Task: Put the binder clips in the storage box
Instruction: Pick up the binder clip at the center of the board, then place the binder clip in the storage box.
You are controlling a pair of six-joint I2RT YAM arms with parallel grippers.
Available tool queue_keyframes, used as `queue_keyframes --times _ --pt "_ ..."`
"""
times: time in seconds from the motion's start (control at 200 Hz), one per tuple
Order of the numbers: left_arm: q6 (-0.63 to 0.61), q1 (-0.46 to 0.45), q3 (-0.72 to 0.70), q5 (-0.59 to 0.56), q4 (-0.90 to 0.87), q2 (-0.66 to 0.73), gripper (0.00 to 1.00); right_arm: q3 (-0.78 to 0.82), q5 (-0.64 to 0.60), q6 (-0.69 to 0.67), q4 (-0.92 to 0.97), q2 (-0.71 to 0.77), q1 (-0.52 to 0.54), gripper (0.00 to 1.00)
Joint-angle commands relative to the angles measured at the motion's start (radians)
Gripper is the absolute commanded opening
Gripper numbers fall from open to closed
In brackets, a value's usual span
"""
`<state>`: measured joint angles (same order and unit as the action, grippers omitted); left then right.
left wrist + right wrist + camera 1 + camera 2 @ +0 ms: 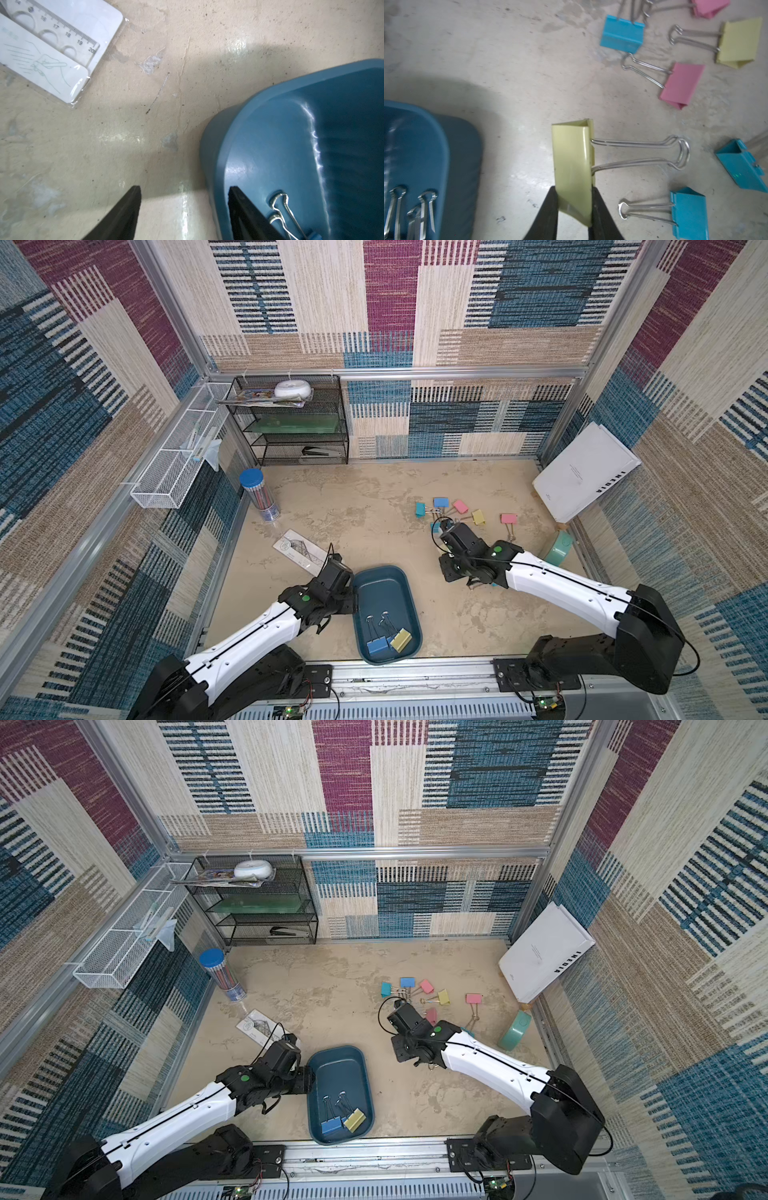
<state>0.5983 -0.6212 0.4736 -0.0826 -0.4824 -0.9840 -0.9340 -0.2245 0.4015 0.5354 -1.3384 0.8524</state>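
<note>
A pale yellow folding binder clip (571, 158) with silver wire handles is being clamped by its body between the black fingers of the right gripper (574, 194), over the beige mottled tabletop (508, 62), with its handles pointing away from the storage box (384, 593). That box, a dark teal-blue shallow plastic tray with rounded corners, is lying at about 6 o'clock on the table, close to the front rail. At its 6 o'clock end a pastel blue clip (377, 646) and a second yellow clip (401, 640) are being kept side by side. At about 2 o'clock from the table's middle, a teal clip (420, 509), a blue clip (441, 502), a pink clip (460, 506), a yellow clip (478, 516) and another pink clip (508, 518) are lying scattered near one another. The left gripper (184, 188) is being held at the box's 10 o'clock side with its jaws apart and nothing between them. One finger is poised over the box's rim, the other over bare table. A clear-wrapped white ruler pack (52, 37) is lying nearby.
</note>
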Motion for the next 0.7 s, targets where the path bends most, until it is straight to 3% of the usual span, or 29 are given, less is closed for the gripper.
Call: queue_keyframes --times 0.0,0.185,0.381,0.696 --pt "-0.002 0.000 0.007 -0.008 0.005 0.002 0.70 -0.055 -0.010 0.004 0.016 -0.011 0.113 0.07" --pt "0.000 0.000 0.007 -0.012 0.004 0.006 0.70 -0.134 0.042 0.046 -0.064 -0.111 0.323 0.07" --pt "0.000 0.000 0.003 -0.014 0.003 0.015 0.70 -0.164 0.067 0.088 -0.117 -0.210 0.451 0.08" --pt "0.001 0.000 0.002 -0.017 0.001 0.022 0.70 -0.112 0.147 0.110 -0.258 -0.303 0.514 0.10"
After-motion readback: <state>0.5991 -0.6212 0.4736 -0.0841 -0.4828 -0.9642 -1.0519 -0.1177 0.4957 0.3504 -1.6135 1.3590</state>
